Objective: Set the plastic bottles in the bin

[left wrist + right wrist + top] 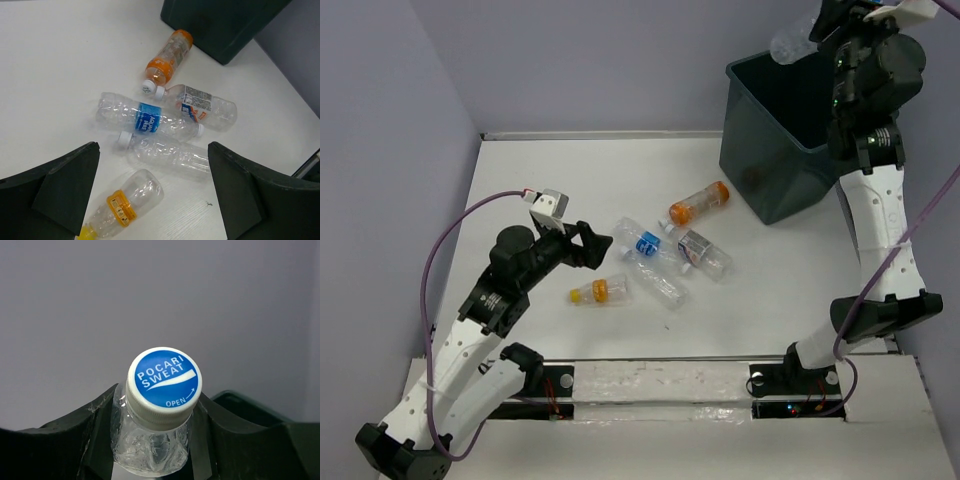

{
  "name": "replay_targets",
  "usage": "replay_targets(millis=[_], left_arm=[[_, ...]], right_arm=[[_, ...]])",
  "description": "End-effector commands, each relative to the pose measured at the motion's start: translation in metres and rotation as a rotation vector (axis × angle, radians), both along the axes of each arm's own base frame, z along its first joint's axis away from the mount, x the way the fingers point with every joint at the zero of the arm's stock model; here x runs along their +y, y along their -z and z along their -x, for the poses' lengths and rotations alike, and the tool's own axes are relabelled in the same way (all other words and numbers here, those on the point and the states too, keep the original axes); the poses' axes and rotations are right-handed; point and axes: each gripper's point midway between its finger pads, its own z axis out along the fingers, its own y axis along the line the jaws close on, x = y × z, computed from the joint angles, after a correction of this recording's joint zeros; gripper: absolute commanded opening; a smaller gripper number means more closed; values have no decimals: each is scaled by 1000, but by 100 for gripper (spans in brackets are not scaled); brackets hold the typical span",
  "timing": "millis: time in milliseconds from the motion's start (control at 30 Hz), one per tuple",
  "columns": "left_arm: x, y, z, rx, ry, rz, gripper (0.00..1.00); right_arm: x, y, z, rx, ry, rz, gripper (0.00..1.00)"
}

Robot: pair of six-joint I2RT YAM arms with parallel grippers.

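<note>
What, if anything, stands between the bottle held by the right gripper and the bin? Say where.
Nothing visible does. The right gripper is shut on the bottle, held in the air about over the bin, whose top is open and uncovered. The other bottles lie on the table, off to the side.

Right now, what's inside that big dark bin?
Only dark inner walls show inside the bin; its floor is out of sight behind its near wall. The right gripper holds a clear bottle above it, not yet dropped.

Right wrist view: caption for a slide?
Right claw grips a clear bottle with a blue Pocari Sweat cap, bin beyond.
</note>
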Motion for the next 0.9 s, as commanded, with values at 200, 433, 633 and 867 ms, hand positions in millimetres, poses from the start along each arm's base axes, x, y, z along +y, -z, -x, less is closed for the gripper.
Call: replay_targets(millis=[200, 433, 633, 867], left_arm=[[18, -5, -8, -13, -118, -12, 99], [45, -24, -13, -71, -266, 24, 99], [103, -50, -9, -168, -512, 99, 99], [146, -60, 0, -210, -706, 162, 99]], right_arm=[[-109, 88, -55, 291, 492, 183, 97], [-1, 76, -39, 304, -15, 261, 95], [229, 170, 73, 335, -915, 486, 90], [379, 367, 210, 540, -1339, 855, 89]])
